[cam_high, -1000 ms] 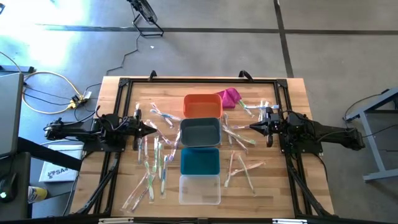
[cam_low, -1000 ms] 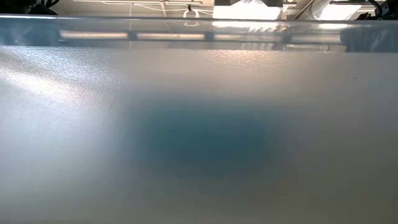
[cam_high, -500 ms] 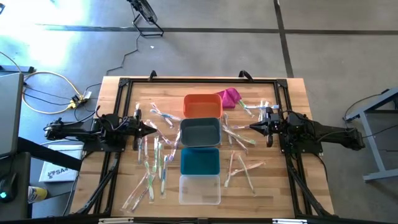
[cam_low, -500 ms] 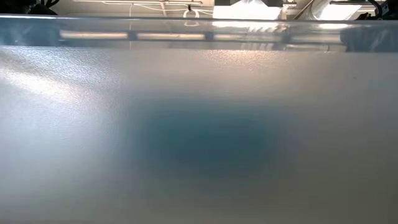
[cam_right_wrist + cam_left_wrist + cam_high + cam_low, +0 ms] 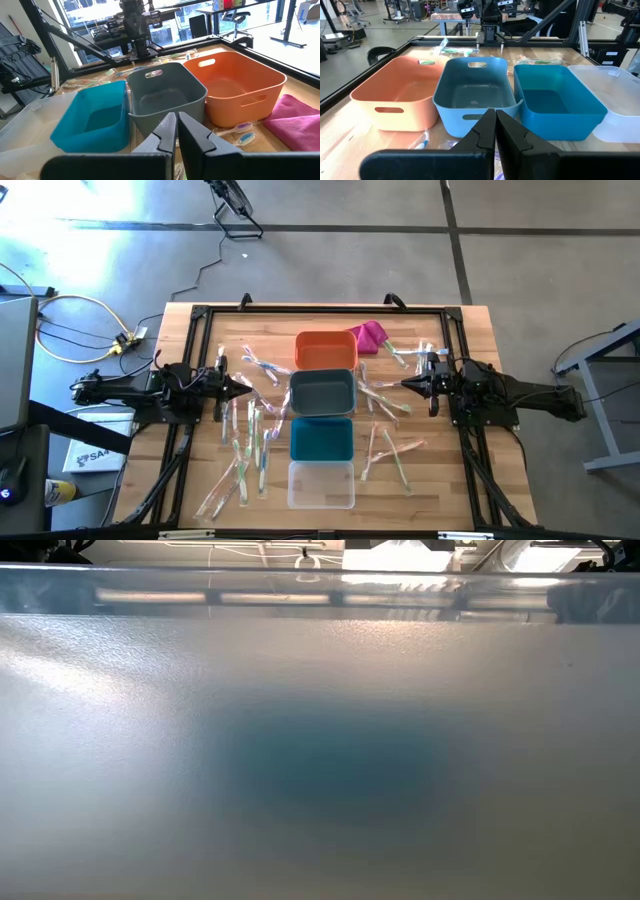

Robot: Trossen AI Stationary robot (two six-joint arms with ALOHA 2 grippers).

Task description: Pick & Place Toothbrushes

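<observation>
Progress on the task is nil as far as the views show: all four bins appear empty, and every toothbrush lies loose on the tabletop point(image 5: 450, 480). One scatter of toothbrushes point(image 5: 250, 445) lies on the left side of the bin row, a second on the right (roughly two dozen pieces in total, judged from above). Sorting therefore has yet to begin.

Left claw point(image 5: 245, 387) rests beside the grey bin point(image 5: 322, 392), fingers closed on nothing. Right claw point(image 5: 408, 384) rests on the opposite side of the same bin, likewise closed and empty.

Bins are rectangular tubs of smooth plastic with rounded corners and slotted handles, set touching in one row: orange bin point(image 5: 325, 350), grey, teal bin point(image 5: 321, 439), then clear bin point(image 5: 321, 483) with translucent walls. Toothbrushes are thin sticks in glossy clear wrappers, tinted white, green, blue or pink. Magenta cloth point(image 5: 369, 336), soft and crumpled, lies just beside the orange bin. Tabletop surface is planked wood. Low view is blocked by a frosted wall.
</observation>
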